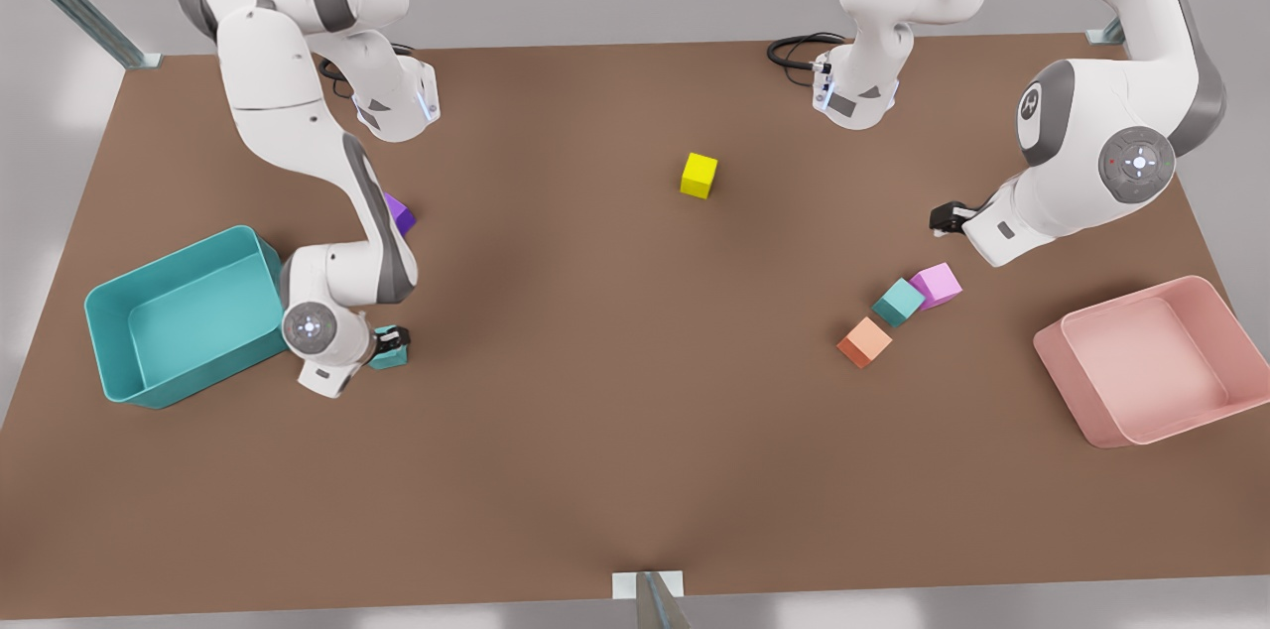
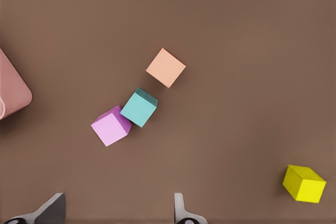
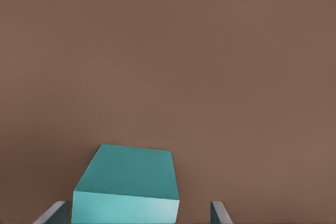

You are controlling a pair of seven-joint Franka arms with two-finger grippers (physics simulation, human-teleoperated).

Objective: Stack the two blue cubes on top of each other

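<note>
Two small matte teal cubes with plain, unmarked faces are seen. The first teal cube [image 1: 899,302] lies on the brown bench [image 1: 615,391] toward the front view's right, set cornerwise in a short diagonal row: a pink-violet cube [image 1: 936,285] is touching one of its sides, and an orange cube [image 1: 865,342] sits just beside the opposite corner. The same row is seen in the left wrist view, with the teal cube [image 2: 139,107] between the pink-violet cube [image 2: 111,126] and the orange cube [image 2: 166,67].

The second teal cube [image 1: 390,355] lies on the bench at the front view's left, just beside a large teal bin [image 1: 179,321]. It is straddled by the right gripper [image 1: 392,343], lowered to the bench; in the right wrist view the cube [image 3: 126,184] is seen between the two fingertips [image 3: 52,212] with a gap visible on at least one side — the jaws are parted and nothing is clamped.

The left gripper [image 1: 948,217] hovers above the bench near the diagonal row — its jaws are spread wide, and nothing is held between them.

A yellow cube [image 1: 698,175] stands alone mid-bench, a purple cube [image 1: 399,213] is partly hidden behind the right arm, and a pink bin [image 1: 1141,361] rests at the front view's right edge. No writing can be read on any cube or bin.
</note>
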